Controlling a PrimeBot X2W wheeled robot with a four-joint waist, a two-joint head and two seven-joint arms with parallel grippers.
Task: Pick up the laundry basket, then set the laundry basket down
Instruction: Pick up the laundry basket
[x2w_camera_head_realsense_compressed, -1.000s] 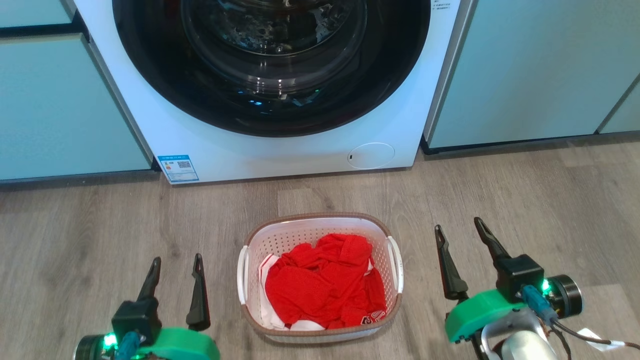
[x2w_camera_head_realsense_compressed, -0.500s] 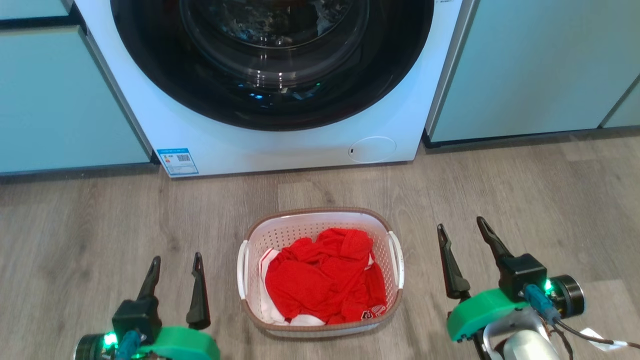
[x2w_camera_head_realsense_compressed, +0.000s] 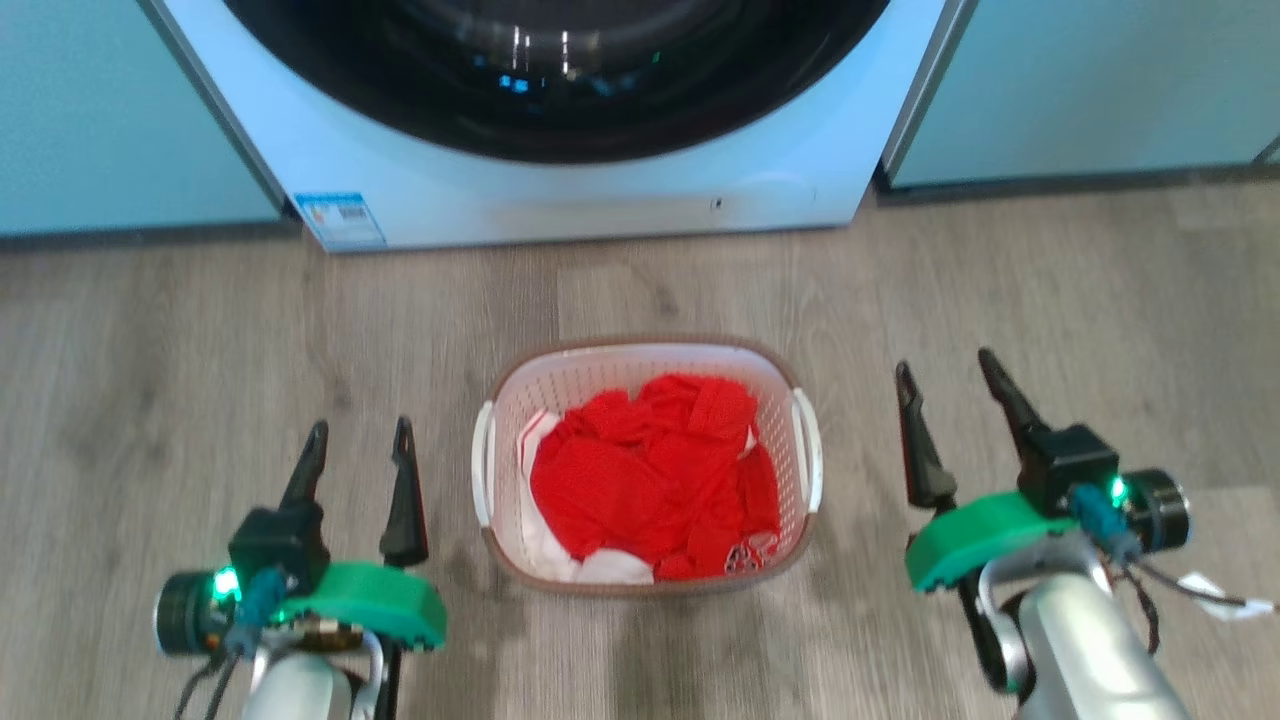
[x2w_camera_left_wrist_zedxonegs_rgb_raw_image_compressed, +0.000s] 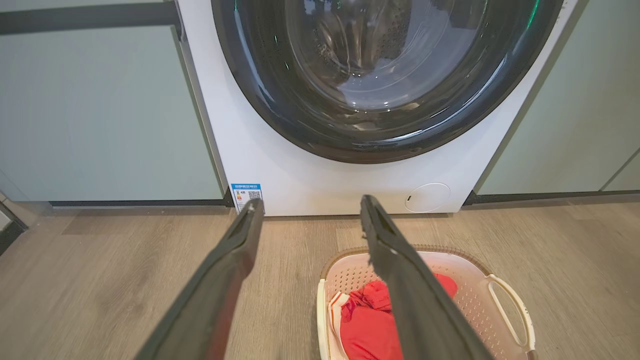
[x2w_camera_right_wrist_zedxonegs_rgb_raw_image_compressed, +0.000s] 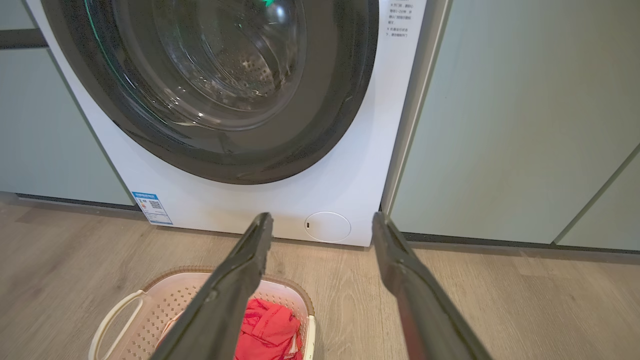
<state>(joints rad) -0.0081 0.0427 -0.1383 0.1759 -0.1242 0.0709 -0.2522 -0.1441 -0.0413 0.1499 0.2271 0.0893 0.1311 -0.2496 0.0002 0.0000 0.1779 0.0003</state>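
We see the laundry basket (x2w_camera_head_realsense_compressed: 640, 345) resting on the wood floor (x2w_camera_head_realsense_compressed: 200, 330) between our 2 grippers. The left gripper (x2w_camera_head_realsense_compressed: 360, 430) stands near its left handle (x2w_camera_head_realsense_compressed: 482, 465); the right gripper (x2w_camera_head_realsense_compressed: 946, 365) stands a little farther from its right handle (x2w_camera_head_realsense_compressed: 808, 450); neither touches the basket. Both have their fingers spread wide and hold nothing. Red clothes (x2w_camera_head_realsense_compressed: 650, 470) lie heaped inside, with some white cloth beneath; beyond the basket stands the washing machine (x2w_camera_head_realsense_compressed: 600, 200), flanked by pale green cabinets (x2w_camera_head_realsense_compressed: 1080, 90).
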